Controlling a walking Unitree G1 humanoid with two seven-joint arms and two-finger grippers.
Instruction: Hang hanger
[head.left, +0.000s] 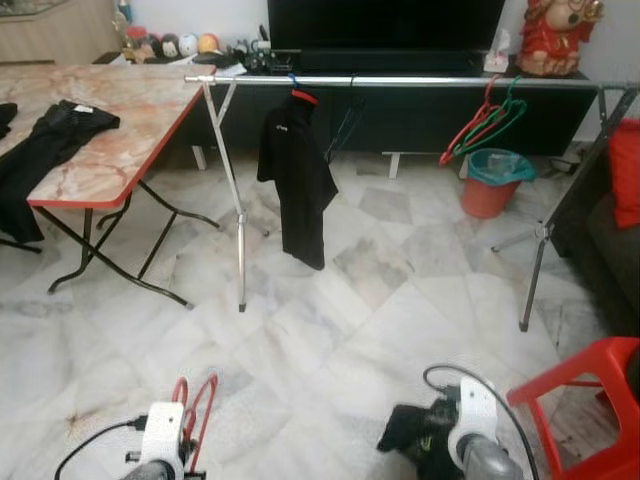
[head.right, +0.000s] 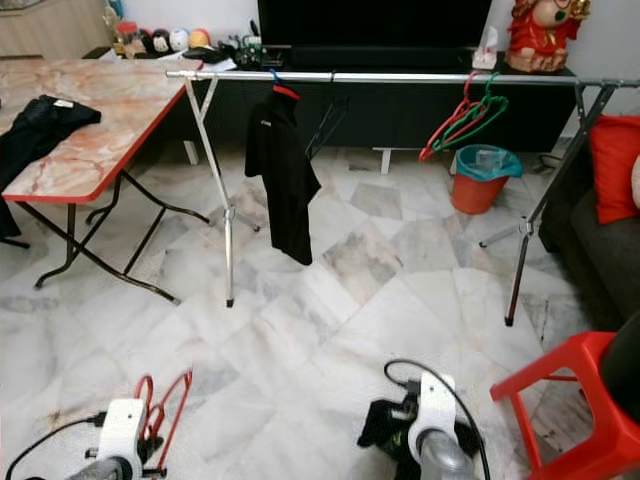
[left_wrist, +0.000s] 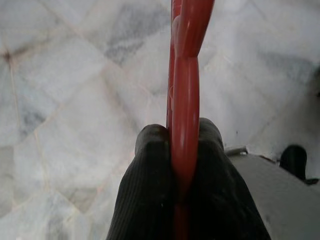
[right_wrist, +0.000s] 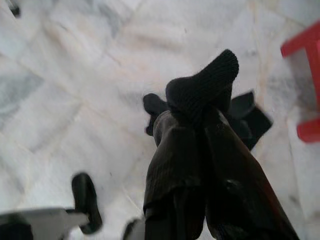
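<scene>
Left gripper (left_wrist: 184, 150): low at the near left, its two black fingers pressed together on a red hanger (head.left: 196, 412), pinching the plastic bar edge-on.
Right gripper (right_wrist: 200, 107): low at the near right, fingers pinched on a bunched black garment (head.left: 415, 432) that hangs below the wrist; how firm the hold is cannot be judged through the folds.
Rail (head.left: 420, 81): a silver clothes rail runs left to right across the far side of the room, well apart from both grippers, on two tripod legs.
Already hung: a black shirt (head.left: 295, 180) on a blue hanger near the rail's left end; a cluster of bare red and green hangers (head.left: 485, 125) toward the right.
Open slot: the bare stretch of rail between the shirt and the cluster looks the best target.
Step in hand, as judged: fitting the hanger into the garment.
Doing it well: once the garment is on the hanger, close in squarely on the open stretch, raise the hook above the rail before lowering it over, and keep the hanger's plane across the rail.
Hazards: the red plastic stool (head.left: 590, 400) at the near right and the marble-top folding table (head.left: 110, 120) at the left narrow the approach.
</scene>
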